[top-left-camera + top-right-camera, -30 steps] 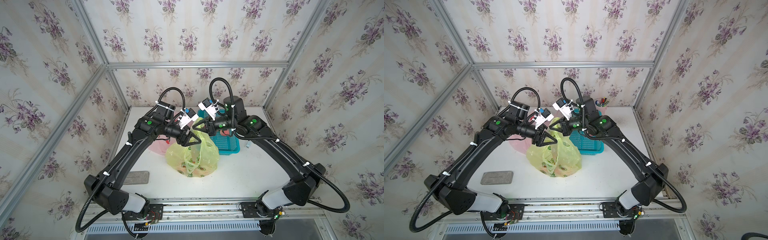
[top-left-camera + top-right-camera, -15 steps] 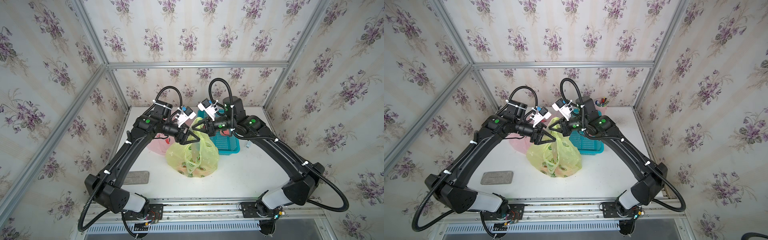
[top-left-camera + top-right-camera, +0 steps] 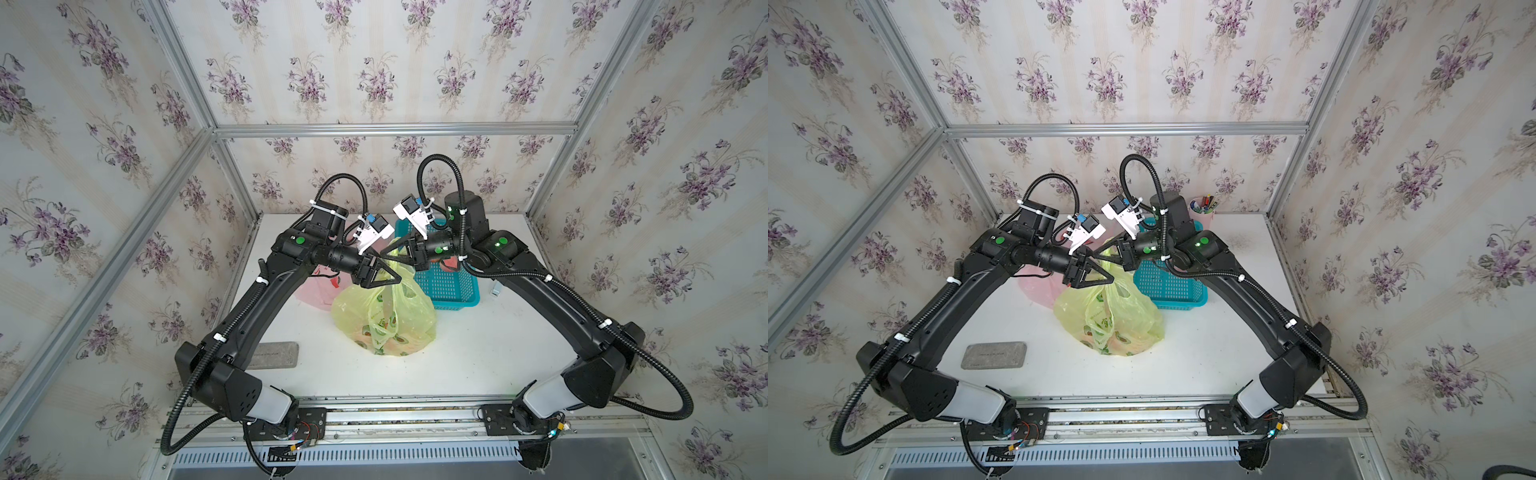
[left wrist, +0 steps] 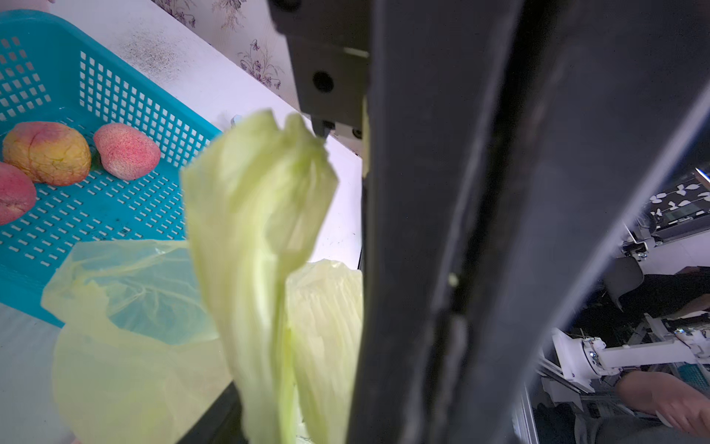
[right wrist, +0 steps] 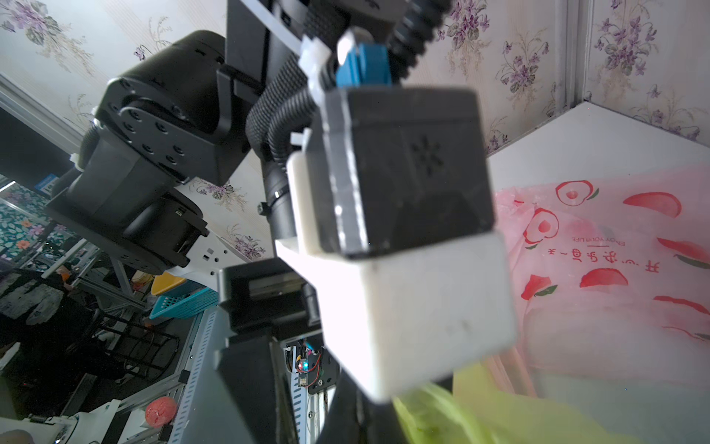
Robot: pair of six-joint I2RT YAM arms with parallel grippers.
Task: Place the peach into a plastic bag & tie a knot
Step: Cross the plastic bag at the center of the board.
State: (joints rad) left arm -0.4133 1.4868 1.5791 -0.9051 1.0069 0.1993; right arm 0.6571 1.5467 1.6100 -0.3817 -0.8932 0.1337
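A yellow-green plastic bag printed with fruit stands mid-table. My right gripper is shut on the tip of one raised handle and holds it up. My left gripper hovers just above the bag, open. That handle hangs between its dark fingers. Three peaches lie in the blue basket. I cannot tell whether a peach is inside the bag. My left arm's camera housing blocks most of the right wrist view.
A pink printed bag lies behind and left of the yellow one. A grey block rests at the front left. A pink cup of pens stands at the back by the wall.
My left gripper has shifted slightly around the raised handle and its jaws look a little narrower. The right gripper keeps holding the handle in the same place.
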